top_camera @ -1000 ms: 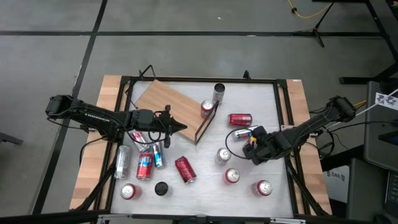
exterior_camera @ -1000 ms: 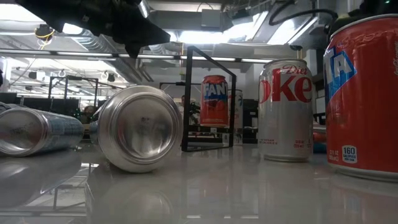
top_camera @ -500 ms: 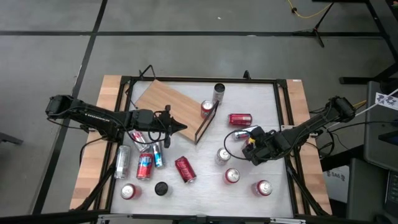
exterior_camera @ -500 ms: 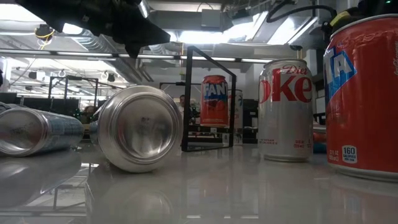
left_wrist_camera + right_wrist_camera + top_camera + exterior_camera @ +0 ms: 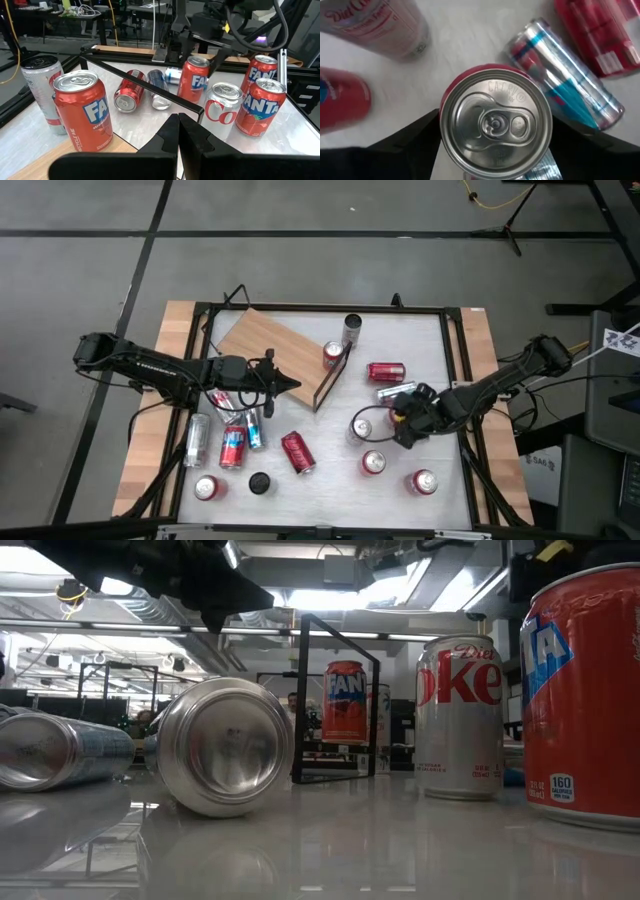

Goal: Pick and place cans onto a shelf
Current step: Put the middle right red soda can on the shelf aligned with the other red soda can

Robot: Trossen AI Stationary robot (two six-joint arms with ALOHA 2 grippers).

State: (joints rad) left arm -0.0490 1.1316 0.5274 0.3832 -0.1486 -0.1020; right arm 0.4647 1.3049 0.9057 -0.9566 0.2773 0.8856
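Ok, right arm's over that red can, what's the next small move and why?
Probably closing the fingers on the can. The upright red can sits centred in the right gripper, with a slim blue-and-silver can lying right beside it and a Diet Coke can standing close, so going sideways toward the shelf now would likely knock them.

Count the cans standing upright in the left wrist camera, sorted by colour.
Red cans: 4
Silver cans: 2
Total: 6
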